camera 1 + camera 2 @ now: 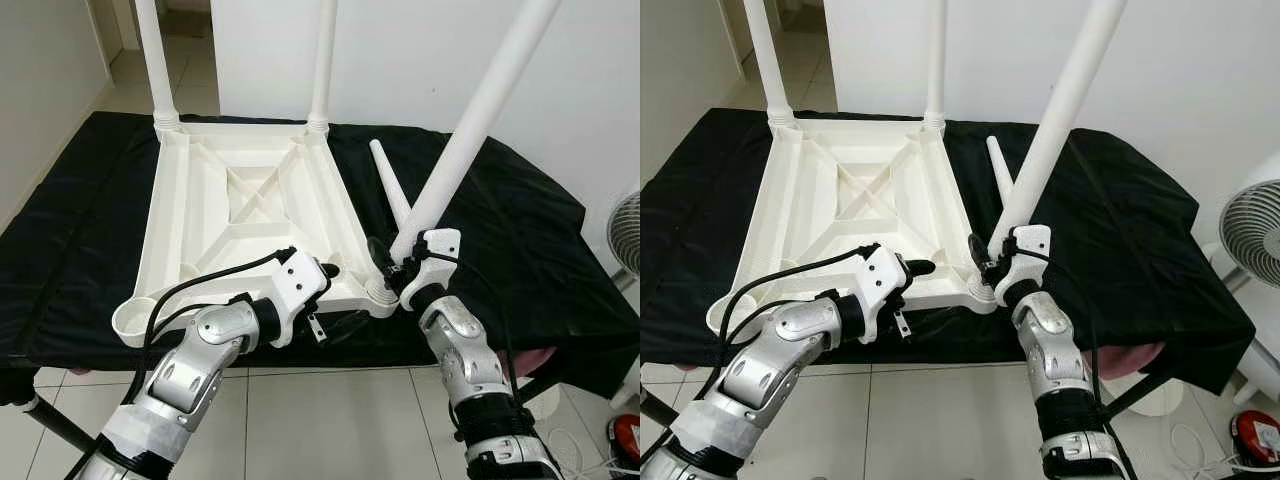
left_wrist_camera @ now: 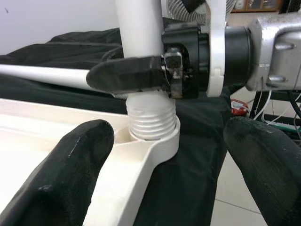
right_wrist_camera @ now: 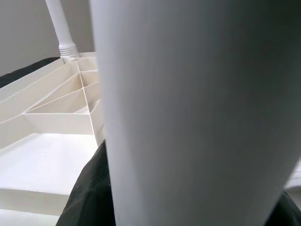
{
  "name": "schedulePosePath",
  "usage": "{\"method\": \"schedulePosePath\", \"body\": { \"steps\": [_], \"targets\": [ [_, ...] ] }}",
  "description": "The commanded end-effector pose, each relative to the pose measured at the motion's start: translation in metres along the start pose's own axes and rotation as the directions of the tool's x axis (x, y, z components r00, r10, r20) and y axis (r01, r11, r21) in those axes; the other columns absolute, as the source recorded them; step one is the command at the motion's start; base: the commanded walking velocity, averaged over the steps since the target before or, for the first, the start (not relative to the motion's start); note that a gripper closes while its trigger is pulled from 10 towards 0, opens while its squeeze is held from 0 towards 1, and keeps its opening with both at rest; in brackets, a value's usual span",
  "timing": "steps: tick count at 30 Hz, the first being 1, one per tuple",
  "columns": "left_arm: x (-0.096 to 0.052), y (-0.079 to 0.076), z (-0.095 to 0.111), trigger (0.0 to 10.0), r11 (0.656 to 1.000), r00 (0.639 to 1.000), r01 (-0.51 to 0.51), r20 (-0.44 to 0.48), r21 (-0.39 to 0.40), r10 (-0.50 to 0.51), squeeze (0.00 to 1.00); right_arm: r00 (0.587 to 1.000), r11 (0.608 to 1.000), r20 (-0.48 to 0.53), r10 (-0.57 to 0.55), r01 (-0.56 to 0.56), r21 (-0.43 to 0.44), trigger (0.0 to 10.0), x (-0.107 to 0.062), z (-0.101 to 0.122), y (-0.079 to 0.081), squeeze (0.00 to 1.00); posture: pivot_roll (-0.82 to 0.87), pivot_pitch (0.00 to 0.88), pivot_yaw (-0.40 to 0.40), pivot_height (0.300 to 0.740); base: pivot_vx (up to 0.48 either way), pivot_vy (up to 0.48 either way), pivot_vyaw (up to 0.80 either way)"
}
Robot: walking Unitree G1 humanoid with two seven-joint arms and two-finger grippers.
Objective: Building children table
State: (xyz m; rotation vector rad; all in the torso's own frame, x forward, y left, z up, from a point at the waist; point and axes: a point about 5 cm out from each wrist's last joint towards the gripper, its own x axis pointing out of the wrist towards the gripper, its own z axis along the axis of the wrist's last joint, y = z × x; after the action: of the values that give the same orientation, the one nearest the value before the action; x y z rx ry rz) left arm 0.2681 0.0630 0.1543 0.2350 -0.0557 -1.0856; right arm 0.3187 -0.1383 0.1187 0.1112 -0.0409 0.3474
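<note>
White plastic kids table (image 1: 240,215) upside down on black cloth (image 1: 520,240) over a low surface, ribbed underside up. Two legs (image 1: 155,60) already upright in far corner sockets. Third leg (image 1: 480,110) tilted, threaded end sitting in near-right corner socket (image 2: 155,136), thread partly visible above socket rim. Fourth leg (image 1: 390,185) lying loose on cloth just beside table's right edge. Near-left socket (image 1: 133,318) open, no leg.

Right gripper (image 1: 385,265) clamped on tilted leg low down, just above thread; one black finger (image 2: 127,75) across leg in left wrist view. Left gripper (image 1: 330,270) at near edge of tabletop, beside same socket, fingers (image 2: 66,174) spread wide apart, holding nothing.

Fan (image 1: 1250,235) on floor at right, tiles below.
</note>
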Motion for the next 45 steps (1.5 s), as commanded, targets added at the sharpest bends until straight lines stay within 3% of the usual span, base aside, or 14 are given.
{"method": "schedulePosePath", "body": {
  "steps": [1,3,10,15,22,27,29,34,42,45],
  "targets": [
    [0.0,0.002,0.005,10.0,1.0,1.0,0.003,0.015,0.018,-0.003,0.0,0.991,1.0,-0.133,0.001,-0.004,-0.016,10.0,-0.013,-0.032,0.002,0.0,-0.04,0.0,-0.049,0.74,0.0,0.0,0.0],
    [-0.001,0.003,0.006,10.0,1.0,1.0,0.0,0.016,0.019,-0.001,0.0,0.995,0.998,-0.097,0.019,-0.025,-0.064,10.0,-0.016,-0.03,0.004,0.0,-0.04,0.0,-0.051,0.74,0.0,0.0,0.0],
    [-0.002,0.004,0.006,10.0,1.0,1.0,-0.006,0.016,0.019,0.006,0.0,0.998,0.999,-0.05,-0.023,0.021,-0.042,10.0,-0.026,-0.03,0.0,0.0,-0.04,0.0,-0.047,0.74,0.0,0.0,0.0],
    [-0.003,0.003,0.006,10.0,1.0,1.0,-0.003,0.013,0.019,0.003,0.0,0.998,0.992,0.026,0.064,-0.06,-0.114,10.0,-0.033,-0.024,0.009,0.0,-0.04,0.0,-0.044,0.74,0.0,0.0,0.0],
    [-0.003,0.004,0.006,10.0,1.0,1.0,-0.002,0.013,0.022,0.002,0.0,0.996,0.993,0.055,0.067,-0.062,-0.098,10.0,-0.034,-0.021,0.009,0.0,-0.04,0.0,-0.042,0.74,0.0,0.0,0.0],
    [-0.003,0.005,0.007,10.0,1.0,1.0,-0.002,0.012,0.026,0.002,0.0,0.999,0.993,0.025,0.047,-0.044,-0.111,10.0,-0.032,-0.023,0.008,0.0,-0.04,0.0,-0.04,0.74,0.0,0.0,0.0],
    [-0.003,0.005,0.007,10.0,1.0,1.0,-0.001,0.013,0.03,0.001,0.0,0.998,0.99,-0.054,0.035,-0.042,-0.133,10.0,-0.028,-0.028,0.007,0.0,-0.04,0.0,-0.04,0.74,0.0,0.0,0.0],
    [-0.003,0.007,0.008,10.0,0.999,1.0,-0.004,0.013,0.033,0.003,0.0,0.99,0.986,-0.131,0.047,-0.067,-0.153,10.0,-0.026,-0.032,0.006,0.0,-0.04,0.0,-0.042,0.74,0.0,0.0,0.0],
    [-0.004,0.007,0.008,10.0,0.999,1.0,-0.007,0.013,0.033,0.007,0.0,0.984,0.98,-0.151,0.091,-0.116,-0.164,10.0,-0.026,-0.029,0.007,0.0,-0.04,0.0,-0.043,0.74,0.0,0.0,0.0],
    [-0.004,0.007,0.008,10.0,0.999,1.0,-0.01,0.014,0.033,0.009,0.0,0.98,0.965,-0.154,0.124,-0.155,-0.21,10.0,-0.027,-0.028,0.007,0.0,-0.04,0.0,-0.043,0.74,0.0,0.0,0.0]
  ]
}}
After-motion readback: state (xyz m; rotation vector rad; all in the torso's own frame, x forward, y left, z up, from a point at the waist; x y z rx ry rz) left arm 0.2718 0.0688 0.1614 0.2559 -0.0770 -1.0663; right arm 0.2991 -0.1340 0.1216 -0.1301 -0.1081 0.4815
